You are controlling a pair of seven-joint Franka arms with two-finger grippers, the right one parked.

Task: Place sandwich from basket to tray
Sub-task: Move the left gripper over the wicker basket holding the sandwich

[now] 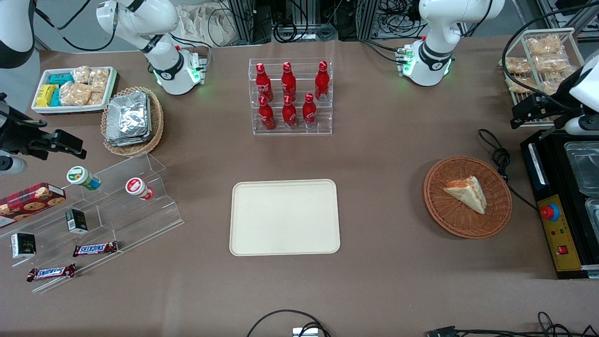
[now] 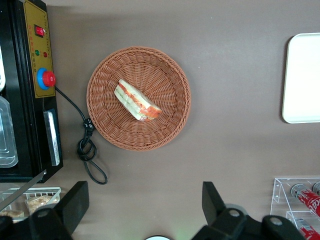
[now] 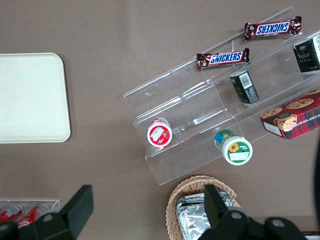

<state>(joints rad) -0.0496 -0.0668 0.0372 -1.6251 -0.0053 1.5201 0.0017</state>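
The sandwich point(image 1: 467, 192) point(image 2: 136, 100), a pale bread wedge with an orange-red and green stripe, lies in the round reddish-brown wicker basket point(image 1: 468, 229) point(image 2: 140, 142) toward the working arm's end of the table. The cream tray point(image 1: 284, 217) point(image 2: 304, 80) lies bare at the table's middle, nearer the front camera than the bottle rack. My gripper point(image 1: 529, 112) point(image 2: 145, 202) hangs high above the table, farther from the front camera than the basket and apart from it. Its fingers point(image 2: 75, 205) stand wide open with only bare table between them.
A black machine with a red button point(image 1: 557, 220) and a looped black cable point(image 1: 498, 157) lie beside the basket. A wire rack of bagged snacks point(image 1: 543, 61) stands near my gripper. A clear rack of red bottles point(image 1: 291, 96) stands mid-table. A stepped clear shelf point(image 1: 93, 210) holds snacks.
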